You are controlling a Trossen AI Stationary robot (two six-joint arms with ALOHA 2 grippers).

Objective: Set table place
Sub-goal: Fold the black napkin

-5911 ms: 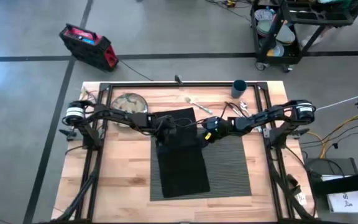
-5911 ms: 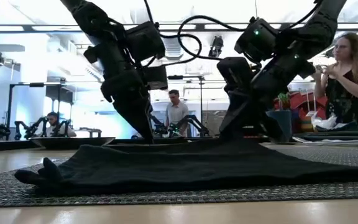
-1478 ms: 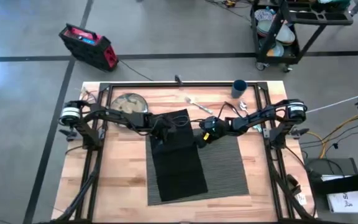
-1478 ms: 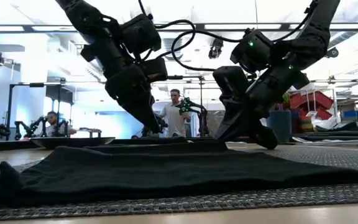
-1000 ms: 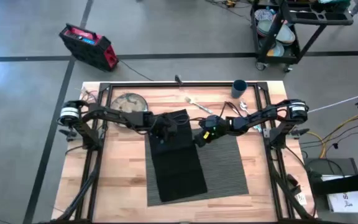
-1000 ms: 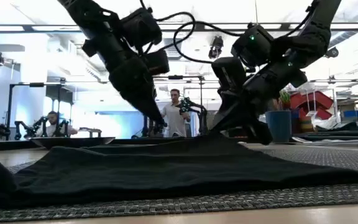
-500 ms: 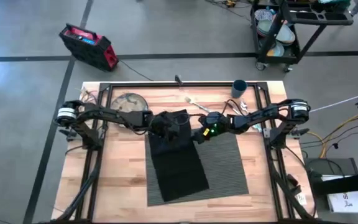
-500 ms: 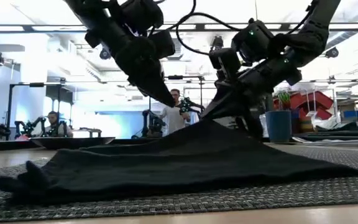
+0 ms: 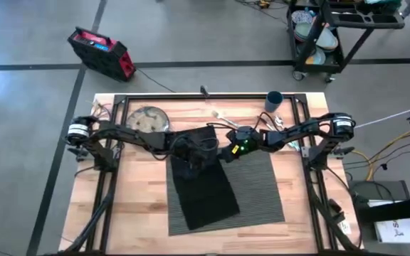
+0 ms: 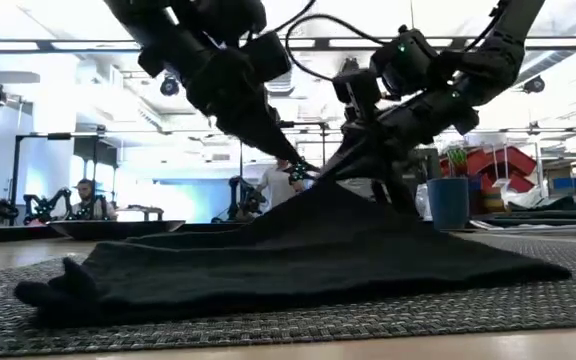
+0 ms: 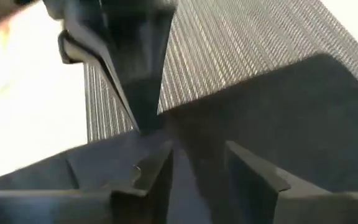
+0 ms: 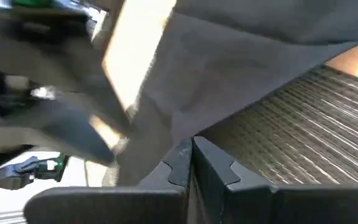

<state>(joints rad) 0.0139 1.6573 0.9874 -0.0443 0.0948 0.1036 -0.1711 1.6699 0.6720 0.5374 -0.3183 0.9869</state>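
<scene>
Centrally, right pincer [image 10: 318, 172] pinches napkin [image 9: 203, 186] up off placemat [image 9: 258, 188] — left pincer [image 11: 194, 165] narrowly parted; table [image 9: 141, 213] plank.

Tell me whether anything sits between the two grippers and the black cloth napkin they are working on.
Nothing visible does. The left gripper is already over the middle and the right gripper at the right edge of the black cloth napkin, which rises in a peak between them above the dark grey ribbed placemat.

napkin [image 9: 203, 181] hides placemat [image 9: 258, 188] part; cutlery [image 9: 223, 116] too small
</scene>
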